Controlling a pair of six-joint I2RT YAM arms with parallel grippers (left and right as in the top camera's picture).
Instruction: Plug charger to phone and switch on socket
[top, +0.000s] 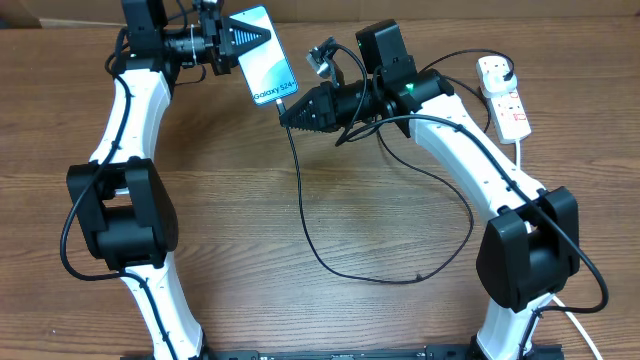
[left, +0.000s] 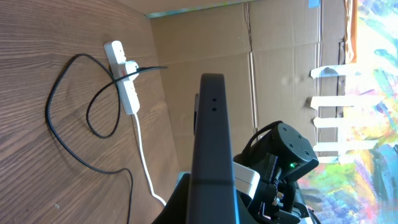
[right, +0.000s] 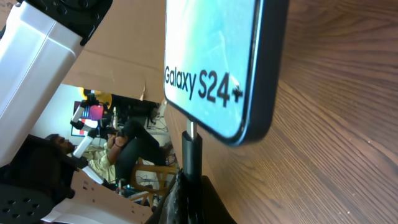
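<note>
Has the socket lying flat on the wooden table, and in the outlet at the end away from its thick white cord has the white plug of the charger seated. Trails the thin black cable from that plug in wide loops over the table to the left of the socket, then up to the right gripper. With the left gripper, clamps the phone by the end away from its "Galaxy S24" lettering, fingers shut on the black frame, and holds it raised off the table well to the left of the socket, screen facing up and tilted. With the right gripper, pinches the charger's small connector, fingers closed tight around it, and aims it at the lettered short edge of the phone, on the side nearer the socket. Holds the connector's metal tip right up against that edge; cannot tell whether it sits inside the port. Stretches the left arm up from its base, far to the left of the socket, wrist turned toward the socket. Bends the right arm at an elbow near the socket's cord end, forearm passing just beside the socket, wrist reaching leftward away from it.
</note>
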